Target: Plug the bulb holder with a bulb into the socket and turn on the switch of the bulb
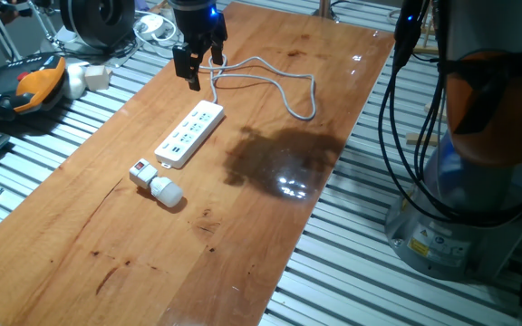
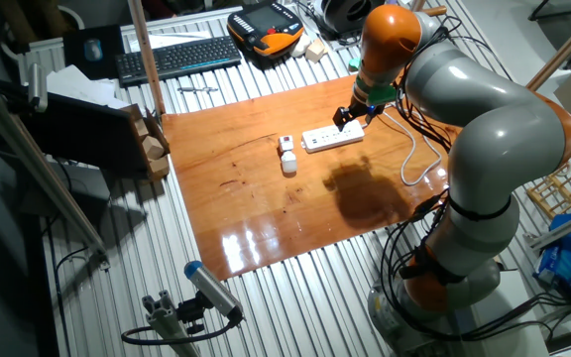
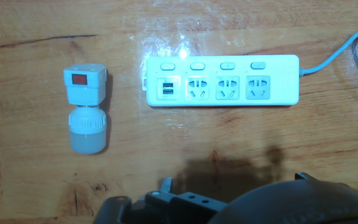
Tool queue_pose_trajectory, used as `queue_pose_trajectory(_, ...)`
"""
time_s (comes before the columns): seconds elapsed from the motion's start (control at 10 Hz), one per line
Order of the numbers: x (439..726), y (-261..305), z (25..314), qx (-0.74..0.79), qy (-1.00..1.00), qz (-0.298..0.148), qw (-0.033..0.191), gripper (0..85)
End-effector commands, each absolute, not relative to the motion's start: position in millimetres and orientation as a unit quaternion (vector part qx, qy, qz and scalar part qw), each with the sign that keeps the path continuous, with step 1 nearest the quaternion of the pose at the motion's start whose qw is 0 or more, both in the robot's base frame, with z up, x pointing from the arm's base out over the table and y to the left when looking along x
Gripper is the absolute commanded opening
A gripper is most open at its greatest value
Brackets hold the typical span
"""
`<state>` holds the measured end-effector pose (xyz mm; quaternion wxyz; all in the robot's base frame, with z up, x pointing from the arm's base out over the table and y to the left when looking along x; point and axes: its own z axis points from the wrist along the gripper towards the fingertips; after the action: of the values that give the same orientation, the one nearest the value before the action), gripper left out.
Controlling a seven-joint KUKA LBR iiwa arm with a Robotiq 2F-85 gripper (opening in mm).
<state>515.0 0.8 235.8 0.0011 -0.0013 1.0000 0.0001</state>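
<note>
The socket (image 1: 189, 134) (image 2: 333, 138) (image 3: 222, 81) is a long white power strip lying flat on the wooden table, all its outlets free. To its left lies the bulb holder (image 1: 143, 172) (image 2: 286, 145) (image 3: 86, 86) on its side, with the red switch (image 3: 78, 79) facing up. The stubby white bulb (image 1: 167, 192) (image 3: 87, 130) is joined to the holder's end. My gripper (image 1: 202, 65) (image 2: 350, 117) hangs above the cord end of the strip. It is open and holds nothing. In the hand view its dark housing (image 3: 260, 205) and parts of its fingers show at the bottom edge.
The strip's grey-white cord (image 1: 288, 91) loops across the far part of the table. An orange pendant (image 1: 39, 81) and a keyboard (image 2: 176, 58) lie off the table on the slatted bench. The robot's base (image 1: 478, 181) stands beside the table's right edge.
</note>
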Motion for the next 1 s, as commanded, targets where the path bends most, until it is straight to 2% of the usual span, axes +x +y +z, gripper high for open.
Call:
queue_pose_trajectory(0.0, 514.9, 0.8, 235.9, -0.045, 0.999, -0.010, -0.009, 0.0)
queue_pose_trajectory(0.9, 516.1, 1.1, 239.4, -0.042, 0.999, -0.014, -0.007, 0.0)
